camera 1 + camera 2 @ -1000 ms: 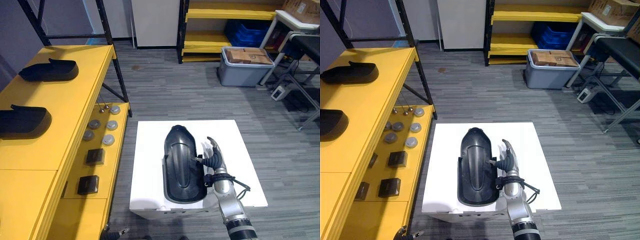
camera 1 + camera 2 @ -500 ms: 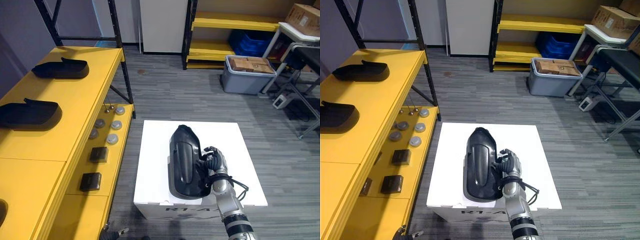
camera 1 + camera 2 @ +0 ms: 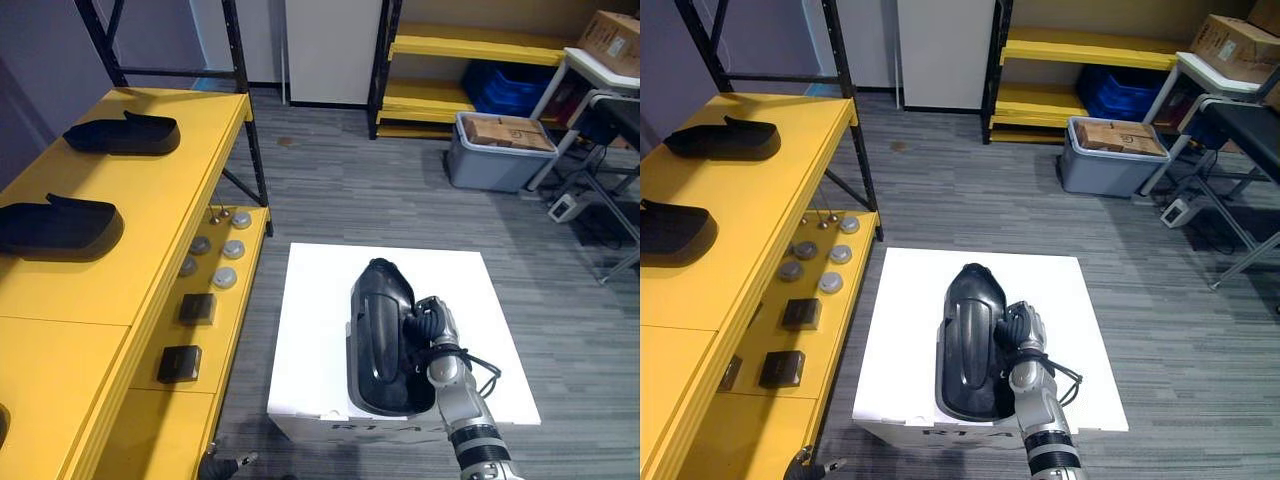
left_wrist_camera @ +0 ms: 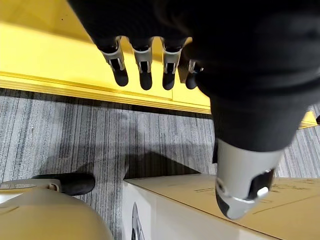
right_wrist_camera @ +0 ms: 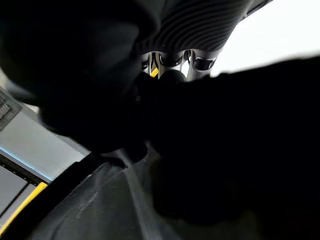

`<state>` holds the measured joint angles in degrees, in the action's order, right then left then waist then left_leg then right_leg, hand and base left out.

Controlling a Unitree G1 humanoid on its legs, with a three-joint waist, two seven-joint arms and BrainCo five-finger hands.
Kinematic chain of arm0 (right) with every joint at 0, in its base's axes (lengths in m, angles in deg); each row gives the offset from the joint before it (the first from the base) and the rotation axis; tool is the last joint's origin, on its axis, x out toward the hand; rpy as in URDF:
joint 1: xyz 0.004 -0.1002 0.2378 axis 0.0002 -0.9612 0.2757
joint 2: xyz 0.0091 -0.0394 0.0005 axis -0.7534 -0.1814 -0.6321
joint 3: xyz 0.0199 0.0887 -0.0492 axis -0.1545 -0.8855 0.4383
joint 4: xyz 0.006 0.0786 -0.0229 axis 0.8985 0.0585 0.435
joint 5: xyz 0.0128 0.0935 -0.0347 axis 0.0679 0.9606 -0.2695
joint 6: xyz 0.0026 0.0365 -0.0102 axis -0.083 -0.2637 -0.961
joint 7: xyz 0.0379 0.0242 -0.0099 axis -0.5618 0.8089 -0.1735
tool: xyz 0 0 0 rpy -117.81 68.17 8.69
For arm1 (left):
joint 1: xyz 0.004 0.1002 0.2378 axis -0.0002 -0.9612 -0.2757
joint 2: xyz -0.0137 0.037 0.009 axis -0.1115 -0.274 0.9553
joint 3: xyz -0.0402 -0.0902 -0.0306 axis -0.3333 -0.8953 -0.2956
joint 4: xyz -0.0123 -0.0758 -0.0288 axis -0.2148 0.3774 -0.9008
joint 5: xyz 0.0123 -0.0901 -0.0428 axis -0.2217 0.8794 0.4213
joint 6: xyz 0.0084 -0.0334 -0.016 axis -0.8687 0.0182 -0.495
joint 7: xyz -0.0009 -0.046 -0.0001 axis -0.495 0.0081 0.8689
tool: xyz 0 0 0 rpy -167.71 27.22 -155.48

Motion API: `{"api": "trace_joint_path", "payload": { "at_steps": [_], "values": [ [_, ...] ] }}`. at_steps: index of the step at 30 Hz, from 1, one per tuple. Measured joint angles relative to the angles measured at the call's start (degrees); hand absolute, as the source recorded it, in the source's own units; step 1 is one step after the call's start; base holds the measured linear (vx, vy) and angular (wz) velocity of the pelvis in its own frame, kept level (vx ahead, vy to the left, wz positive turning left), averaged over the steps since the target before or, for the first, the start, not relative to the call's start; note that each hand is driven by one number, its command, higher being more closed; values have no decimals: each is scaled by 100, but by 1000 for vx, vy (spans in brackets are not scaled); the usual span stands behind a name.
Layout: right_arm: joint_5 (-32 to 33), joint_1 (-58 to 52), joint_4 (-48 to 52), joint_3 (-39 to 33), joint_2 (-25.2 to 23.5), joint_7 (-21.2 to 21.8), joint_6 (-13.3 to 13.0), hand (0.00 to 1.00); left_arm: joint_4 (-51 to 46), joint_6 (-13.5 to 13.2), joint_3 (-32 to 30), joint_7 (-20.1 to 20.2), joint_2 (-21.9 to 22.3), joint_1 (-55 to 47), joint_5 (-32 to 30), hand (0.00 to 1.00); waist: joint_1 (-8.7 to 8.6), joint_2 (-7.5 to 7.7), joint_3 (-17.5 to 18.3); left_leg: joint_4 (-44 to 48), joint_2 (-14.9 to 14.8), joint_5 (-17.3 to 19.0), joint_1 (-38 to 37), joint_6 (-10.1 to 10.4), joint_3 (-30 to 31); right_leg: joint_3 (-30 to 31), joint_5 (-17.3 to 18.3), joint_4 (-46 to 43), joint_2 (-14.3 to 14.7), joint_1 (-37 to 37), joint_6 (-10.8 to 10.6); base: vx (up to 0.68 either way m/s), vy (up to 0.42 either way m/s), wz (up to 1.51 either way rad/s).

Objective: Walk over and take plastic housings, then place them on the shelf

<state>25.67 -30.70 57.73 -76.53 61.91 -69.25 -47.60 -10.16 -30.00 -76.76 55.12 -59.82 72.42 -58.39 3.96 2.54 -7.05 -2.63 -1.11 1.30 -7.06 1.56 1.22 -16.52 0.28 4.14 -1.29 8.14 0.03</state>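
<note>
Your right robot hand (image 3: 432,322) has its fingers curled round the right edge of the black plastic housing (image 3: 378,335), which is on the white tabletop (image 3: 310,330) at the lower centre of the frame. Three more housings (image 3: 123,133) lie on the yellow shelf (image 3: 150,230) at the left. Your left robot hand (image 4: 144,67) hangs with its fingers straight and relaxed.

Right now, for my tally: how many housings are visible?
4: far housing, near housing and the edge of another on the yellow shelf, fourth housing on the table in the right hand. Others may be hidden.
</note>
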Motion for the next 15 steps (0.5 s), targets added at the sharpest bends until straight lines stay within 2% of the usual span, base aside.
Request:
{"api": "trace_joint_path", "payload": {
  "at_steps": [5,10,14,15],
  "values": [
    [189,-193,761,24,-104,-158,-38,100,-516,-17,-26,-103,105,-90,17,0,-3,-6,-4,47,1,19,-5,47,-55,39,12,-87,-21,-26,-16,-11,17,-4],
    [389,-439,1593,105,-128,-403,-131,100,-2002,-45,-187,-280,467,-298,167,0,-3,-13,-11,77,4,25,9,44,-89,72,18,-122,-29,-54,-10,-15,12,-3],
    [446,-507,2051,135,-130,-562,-291,100,-3463,-139,-414,-499,594,-405,240,0,-10,-15,-11,109,2,25,6,43,-93,79,28,-137,-28,-50,6,0,0,0],
    [460,-513,2087,137,-130,-563,-300,100,-3561,-152,-425,-514,601,-416,240,0,-10,-15,-11,110,2,26,5,43,-93,79,28,-137,-28,-49,6,0,0,0]
  ]
}}
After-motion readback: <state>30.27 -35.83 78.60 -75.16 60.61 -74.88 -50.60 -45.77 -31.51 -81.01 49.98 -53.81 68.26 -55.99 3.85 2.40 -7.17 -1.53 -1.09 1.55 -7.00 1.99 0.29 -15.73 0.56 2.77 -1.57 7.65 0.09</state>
